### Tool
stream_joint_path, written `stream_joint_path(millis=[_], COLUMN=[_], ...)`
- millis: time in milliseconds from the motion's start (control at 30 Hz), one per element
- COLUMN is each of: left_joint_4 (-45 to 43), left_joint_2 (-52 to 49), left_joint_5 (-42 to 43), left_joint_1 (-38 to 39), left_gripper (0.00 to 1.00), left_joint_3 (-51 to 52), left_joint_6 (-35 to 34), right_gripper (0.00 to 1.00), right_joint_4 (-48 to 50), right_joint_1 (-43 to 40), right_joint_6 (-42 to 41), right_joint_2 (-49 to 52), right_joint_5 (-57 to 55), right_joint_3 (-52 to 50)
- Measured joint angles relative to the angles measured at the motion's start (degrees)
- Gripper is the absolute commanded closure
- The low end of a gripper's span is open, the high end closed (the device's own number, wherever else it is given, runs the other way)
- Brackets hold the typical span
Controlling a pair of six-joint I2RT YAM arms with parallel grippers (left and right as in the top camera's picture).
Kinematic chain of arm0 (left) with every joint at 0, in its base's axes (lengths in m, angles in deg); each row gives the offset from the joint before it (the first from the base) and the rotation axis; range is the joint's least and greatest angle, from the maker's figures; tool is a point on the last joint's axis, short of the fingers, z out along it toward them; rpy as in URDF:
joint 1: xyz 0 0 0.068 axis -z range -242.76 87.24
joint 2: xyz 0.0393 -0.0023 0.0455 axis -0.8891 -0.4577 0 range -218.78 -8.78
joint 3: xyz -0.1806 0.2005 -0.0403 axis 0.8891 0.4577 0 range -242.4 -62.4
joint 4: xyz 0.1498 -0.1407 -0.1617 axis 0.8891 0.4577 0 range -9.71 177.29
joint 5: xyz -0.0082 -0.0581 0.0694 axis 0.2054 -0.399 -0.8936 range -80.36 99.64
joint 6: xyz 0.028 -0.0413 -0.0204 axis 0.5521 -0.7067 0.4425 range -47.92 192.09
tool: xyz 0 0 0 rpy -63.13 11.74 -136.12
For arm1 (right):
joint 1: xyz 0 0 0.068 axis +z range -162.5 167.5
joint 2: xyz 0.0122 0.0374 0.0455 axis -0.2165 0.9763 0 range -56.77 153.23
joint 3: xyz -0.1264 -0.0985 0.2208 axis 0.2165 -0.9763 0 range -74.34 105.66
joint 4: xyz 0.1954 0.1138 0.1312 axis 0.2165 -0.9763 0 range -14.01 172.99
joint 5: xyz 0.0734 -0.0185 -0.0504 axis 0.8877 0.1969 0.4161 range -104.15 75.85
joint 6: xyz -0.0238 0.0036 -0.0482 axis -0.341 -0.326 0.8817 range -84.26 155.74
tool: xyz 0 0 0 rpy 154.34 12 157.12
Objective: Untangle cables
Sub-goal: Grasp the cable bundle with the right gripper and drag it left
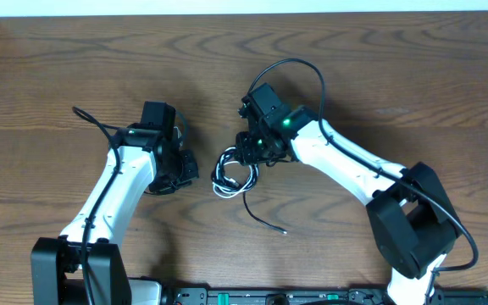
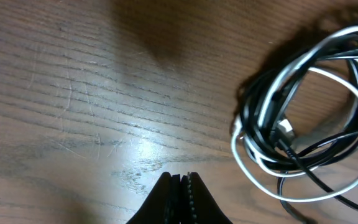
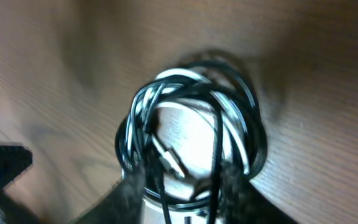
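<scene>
On the wooden table (image 1: pixel 74 59) the cables (image 1: pixel 231 176) lie as one tight coil near the middle, between the two arms, with one black tail (image 1: pixel 265 223) trailing out toward the robot's base. The step in hand looks like freeing a first strand. It should go best if the right arm (image 1: pixel 346 161) takes a single cord at the coil's edge rather than the whole stack, while the left arm (image 1: pixel 121 182) holds the rest down. Drawing out the free tail is likely easier than tugging a buried loop, which could tighten the tangle. The right arm reaches in from the right and bends down over the coil; the left arm angles toward it and stops just beside. The right gripper (image 3: pixel 185 186) has its jaws apart, over the coil's far edge, clamping nothing that I can tell. The left gripper (image 2: pixel 182 186) has its jaws pressed together, empty, clear of the coil. The white cord (image 2: pixel 235 152) loops among the black ones, with a small plug (image 2: pixel 284 129) inside.
</scene>
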Motion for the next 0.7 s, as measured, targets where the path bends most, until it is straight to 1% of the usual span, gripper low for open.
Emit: stream_joint_path(millis=[133,233,333,433,533,700], left_joint_4=[-0.02,0.0,-0.02,-0.02,-0.07,-0.2], left_joint_2=[0.0,0.0,0.0,0.0,0.0,0.0], left_joint_5=[-0.02,-0.02,-0.02,0.0,-0.02,-0.02], left_joint_1=[0.0,0.0,0.0,0.0,0.0,0.0], left_gripper=[0.91,0.89,0.88,0.88,0.88,0.88], left_joint_3=[0.0,0.0,0.0,0.0,0.0,0.0], left_joint_6=[0.0,0.0,0.04,0.02,0.02,0.02], right_gripper=[0.68,0.57,0.52,0.4,0.32,0.23], right_joint_4=[1.42,1.81,1.75,1.33,0.63,1.03], right_joint_1=[2.08,3.67,5.18,6.12,6.29,6.23], right_joint_6=[-1.51,-1.92,-2.54,-2.91,-2.89,-2.95], right_joint_2=[0.0,0.0,0.0,0.0,0.0,0.0], right_joint_5=[-2.36,-4.79,-9.46,-14.71,-18.99,-22.58], right_joint_3=[0.0,0.0,0.0,0.0,0.0,-0.02])
